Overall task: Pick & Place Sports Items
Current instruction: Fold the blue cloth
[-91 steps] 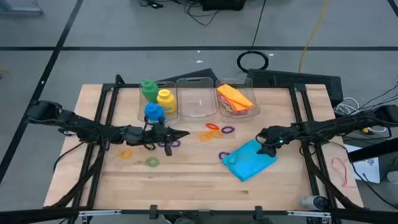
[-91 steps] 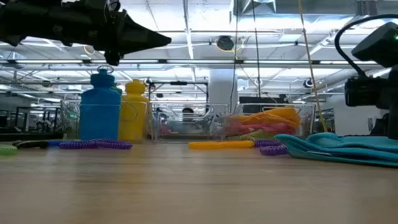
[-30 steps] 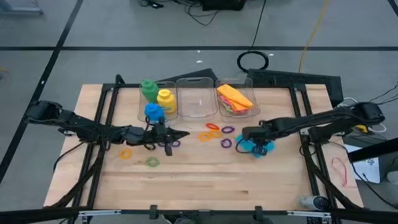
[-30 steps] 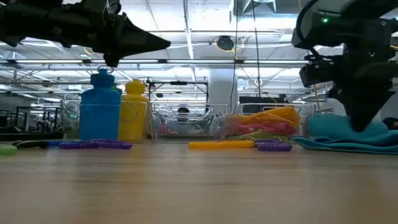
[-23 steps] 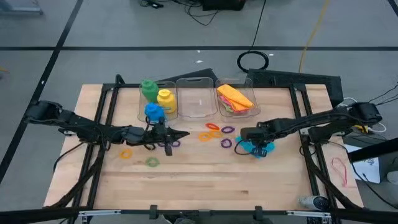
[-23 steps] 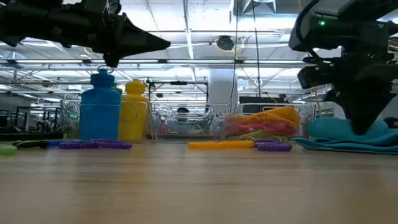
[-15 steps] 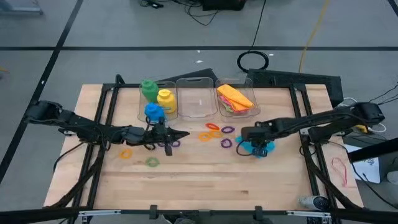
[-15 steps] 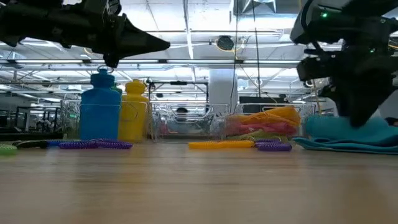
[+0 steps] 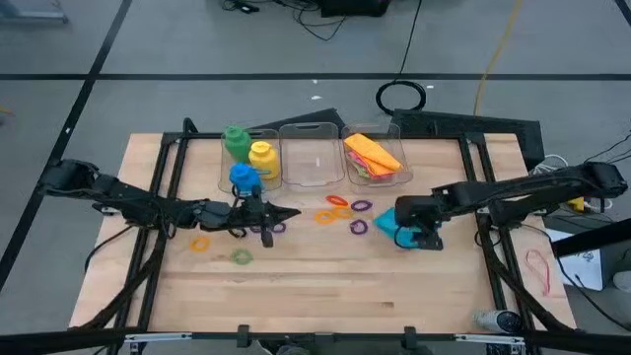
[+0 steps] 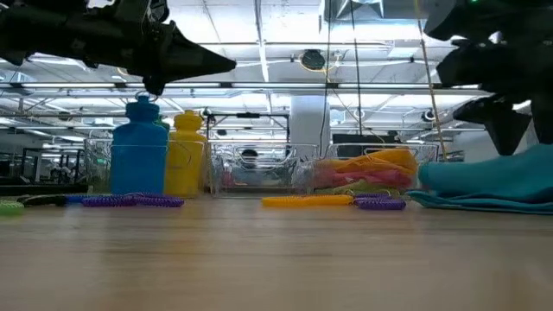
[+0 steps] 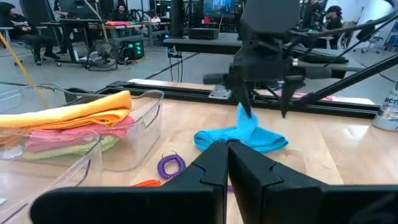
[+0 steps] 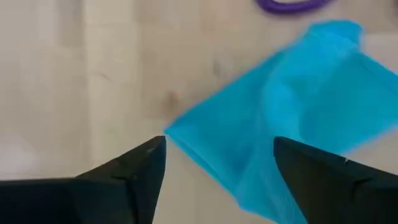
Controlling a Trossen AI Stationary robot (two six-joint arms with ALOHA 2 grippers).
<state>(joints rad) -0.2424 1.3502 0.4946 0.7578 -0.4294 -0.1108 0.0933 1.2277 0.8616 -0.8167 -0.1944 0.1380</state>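
Observation:
The blue cloth (image 9: 386, 225) lies bunched on the table right of centre, one fold standing up (image 11: 244, 119). My right gripper (image 12: 217, 149) hangs open just above it, tilted steeply down, a finger on either side of the cloth. My left gripper (image 9: 294, 212) is shut and empty, level in the air beside the blue bottle (image 9: 244, 177). The yellow bottle (image 9: 261, 158) and green bottle (image 9: 235, 140) stand behind it. Orange rings (image 9: 335, 201), purple rings (image 9: 359, 227), a yellow ring (image 9: 200, 244) and a green ring (image 9: 242, 257) lie flat on the table. My right gripper is open over the blue cloth, coming from above. One fingertip (image 11: 247, 107) stands right at the cloth's raised fold, and I cannot tell whether it touches. The cloth rests on the table.
Three clear bins stand in a row at the far middle: the left one (image 9: 225, 173) holding the bottles, the middle one (image 9: 314, 158), and the right one (image 9: 399, 173) holding folded orange, pink and green cloths. Bare wood lies along the near half of the table.
My right gripper has opened and let go of the blue cloth, then risen and drawn back a little toward the table's right edge, rolling as it went. The cloth stays bunched on the table where it was set down.

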